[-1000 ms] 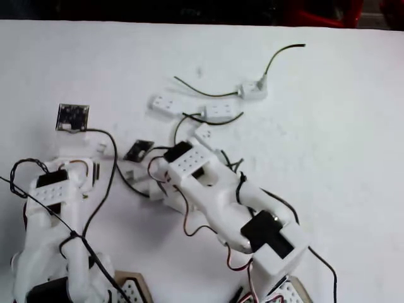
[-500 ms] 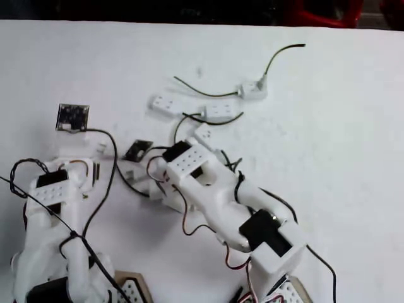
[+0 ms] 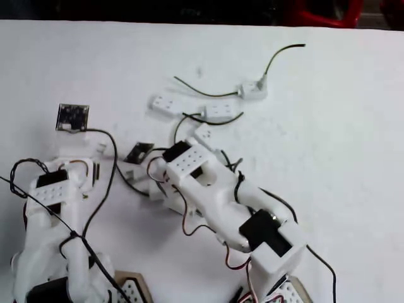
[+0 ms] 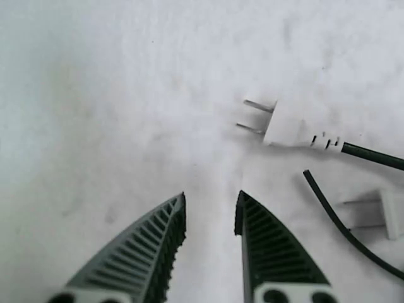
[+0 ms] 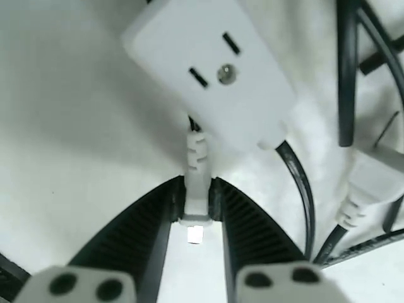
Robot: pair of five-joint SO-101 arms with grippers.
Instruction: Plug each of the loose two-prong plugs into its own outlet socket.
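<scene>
Right gripper [image 5: 196,189]: jaws closed on a white plug [image 5: 195,148] at its ribbed neck. Directly beyond the tips, overlapping the neck's far end: a white outlet socket [image 5: 211,72], two slots and a round hole facing up, black cords [image 5: 344,76] alongside. Left gripper [image 4: 211,202]: jaws narrowly apart, holding nothing. Near its tips, flat on the surface: a second plug [image 4: 287,125], white body, two bare prongs, dark cord [image 4: 372,154]. Surface: white table [image 3: 341,139]. Beyond the far edge: dark room, red object [image 3: 322,11].
</scene>
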